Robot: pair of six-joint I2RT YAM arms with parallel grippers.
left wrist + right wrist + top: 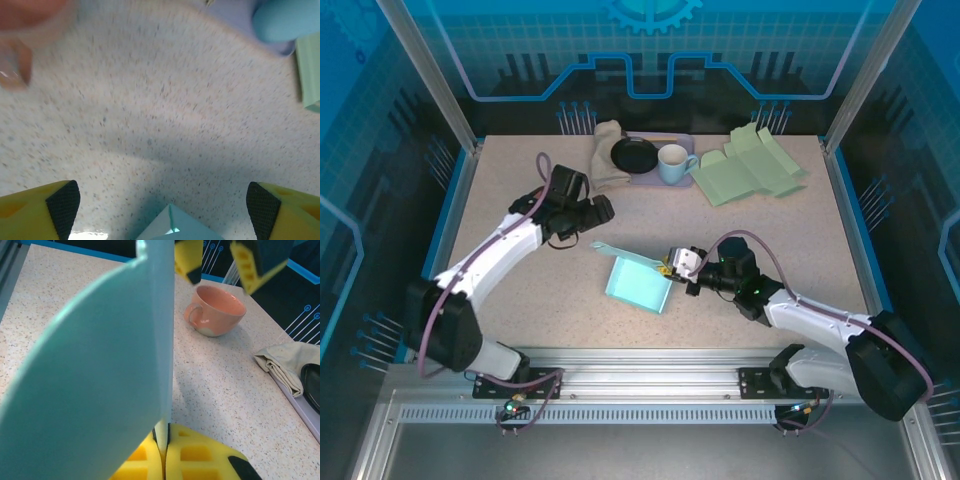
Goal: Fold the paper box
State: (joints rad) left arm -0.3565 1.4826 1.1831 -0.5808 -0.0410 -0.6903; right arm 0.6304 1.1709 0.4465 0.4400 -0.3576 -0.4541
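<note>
The teal paper box (638, 281) lies partly folded in the middle of the table, with one thin flap (610, 249) sticking out at its far side. My right gripper (669, 268) is shut on the box's right edge. In the right wrist view its jaws (163, 441) pinch the upright teal panel (100, 380). My left gripper (604, 210) hovers open just beyond the box's far left. Its black pads (64, 205) stand wide apart over bare table, with a corner of the box (174, 227) below them.
A stack of flat green box blanks (750, 165) lies at the back right. A tray (665, 180) at the back holds a black plate (634, 154), a blue mug (673, 163) and a beige cloth (606, 150). A pink cup (217, 310) stands beyond the box.
</note>
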